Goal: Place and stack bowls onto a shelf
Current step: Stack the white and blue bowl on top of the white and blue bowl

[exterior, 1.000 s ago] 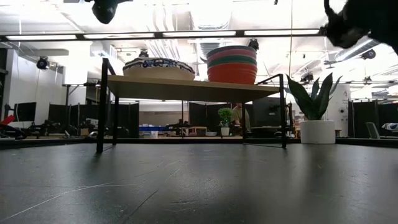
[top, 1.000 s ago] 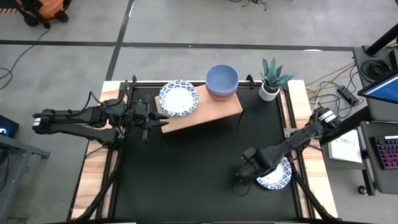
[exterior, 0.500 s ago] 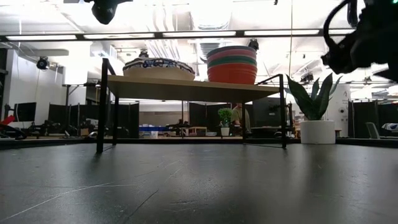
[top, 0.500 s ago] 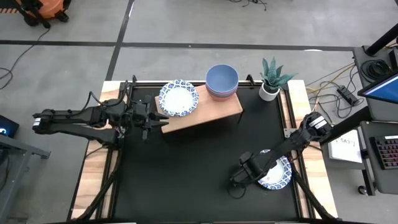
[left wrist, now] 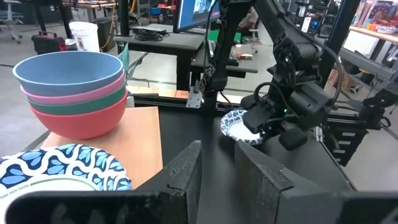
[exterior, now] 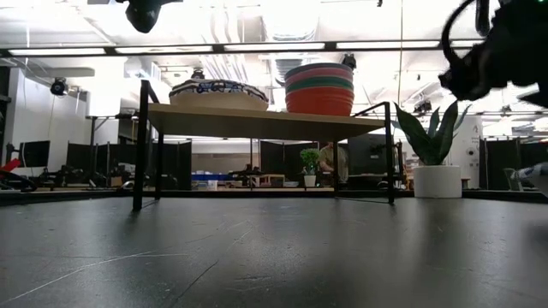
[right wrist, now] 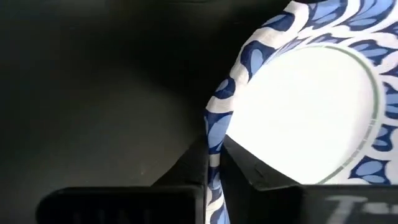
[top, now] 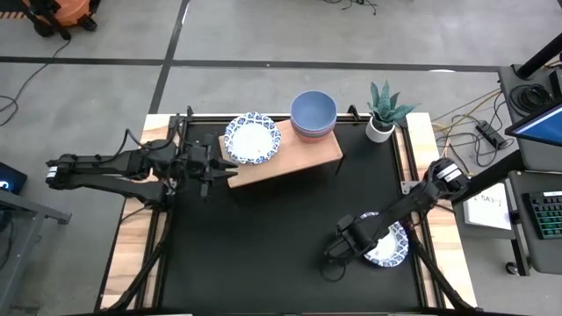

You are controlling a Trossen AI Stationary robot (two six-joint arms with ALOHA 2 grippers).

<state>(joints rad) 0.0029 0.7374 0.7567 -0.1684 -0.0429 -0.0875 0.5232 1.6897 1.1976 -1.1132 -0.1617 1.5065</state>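
Observation:
The wooden shelf [top: 290,161] stands at the table's far side. On it rest a white bowl with a blue-patterned rim [top: 252,139] and a stack of red, green, pink and blue-grey bowls [top: 313,114], blue-grey on top [left wrist: 71,71]. Another blue-patterned bowl [top: 388,247] is near the table's right near corner. My right gripper [top: 345,246] is at that bowl's left rim, shut on it. My left gripper [top: 219,171] waits open beside the shelf's left end, touching nothing. My right gripper pinches the blue-patterned bowl's rim [right wrist: 216,138] on its left side, one finger inside the bowl and one outside. The fingers come slanting down from the table's right. Whether the bowl is lifted off the table, I cannot tell.
A small white pot with a green plant [top: 383,112] stands at the table's far right corner, just right of the shelf. Bare black tabletop [top: 263,237] lies between the shelf and the near edge. Pale wooden strips edge the table's sides [top: 136,254].
My right gripper has come down and moved a little toward the table's near left, onto the left rim of the blue-patterned bowl. The left arm has kept still.

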